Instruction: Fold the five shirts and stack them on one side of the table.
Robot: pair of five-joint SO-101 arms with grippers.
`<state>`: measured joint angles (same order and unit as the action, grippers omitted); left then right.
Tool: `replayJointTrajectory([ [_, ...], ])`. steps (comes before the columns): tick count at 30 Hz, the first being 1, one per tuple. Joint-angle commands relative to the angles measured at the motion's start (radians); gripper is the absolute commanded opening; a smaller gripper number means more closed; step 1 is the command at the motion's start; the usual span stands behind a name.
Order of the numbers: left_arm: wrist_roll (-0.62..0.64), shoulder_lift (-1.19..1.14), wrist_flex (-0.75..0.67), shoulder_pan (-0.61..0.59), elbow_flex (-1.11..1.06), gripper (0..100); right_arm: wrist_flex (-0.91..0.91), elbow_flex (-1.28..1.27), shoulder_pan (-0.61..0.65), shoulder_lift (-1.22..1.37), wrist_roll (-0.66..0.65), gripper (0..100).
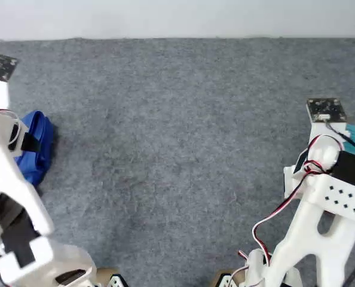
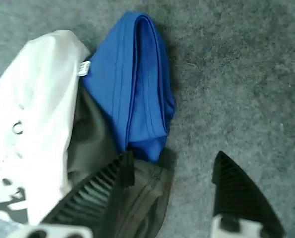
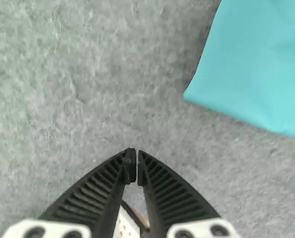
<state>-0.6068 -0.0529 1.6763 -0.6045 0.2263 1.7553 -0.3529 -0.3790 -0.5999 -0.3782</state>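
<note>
Black ribbed fingers [image 2: 95, 191] of your left gripper [image 2: 173, 161] stand wide apart and hold nothing. One is over the olive shirt [image 2: 142, 203], the other over bare grey table [image 2: 237, 74]. Just past them lies a pile. The olive shirt shows from under a white shirt [image 2: 38, 114] and a folded blue shirt [image 2: 132, 79], which lie side by side and touch. In the high view you find the blue shirt at the table's left edge, partly hidden by your left arm [image 1: 13, 197].

Your right gripper [image 3: 136, 157] is pressed shut on nothing, its tips together above the bare table. Beyond it, clear of the tips, a teal shirt [image 3: 257, 64] lies flat with one corner pointing toward the gripper. From above, it shows behind your right arm [image 1: 321, 203] at the table's right edge. The teal shirt and the pile sit well apart, with grey table between them. Farthest off, the table meets a white wall [image 1: 177, 18].
</note>
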Motion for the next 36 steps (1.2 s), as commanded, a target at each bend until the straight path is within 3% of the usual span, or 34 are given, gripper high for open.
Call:
replayJointTrajectory([
  [1, 0.012, -0.115, -0.06, 0.006, -0.004, 27, 0.038, -0.049, 0.01, -0.021, 0.002, 2.9],
  [11, 0.046, -0.356, -0.239, 0.006, -0.004, 26, 0.038, -0.114, 0.008, -0.024, 0.002, 2.9],
  [14, 0.126, -0.399, -0.331, 0.003, -0.004, 21, 0.038, -0.114, 0.008, -0.024, 0.002, 2.9],
  [17, 0.16, -0.405, -0.384, 0.02, 0.004, 10, 0.038, -0.114, 0.007, -0.024, 0.002, 2.9],
  [19, 0.138, -0.387, -0.362, 0.044, 0.035, 1, 0.038, -0.114, 0.007, -0.024, 0.002, 2.9],
  [32, 0.12, -0.069, -0.178, 0.327, 0.437, 1, 0.038, -0.112, 0.008, -0.024, 0.002, 2.9],
  [36, 0.195, 0.008, -0.186, 0.433, 0.527, 1, 0.038, -0.112, 0.008, -0.024, 0.002, 2.9],
])
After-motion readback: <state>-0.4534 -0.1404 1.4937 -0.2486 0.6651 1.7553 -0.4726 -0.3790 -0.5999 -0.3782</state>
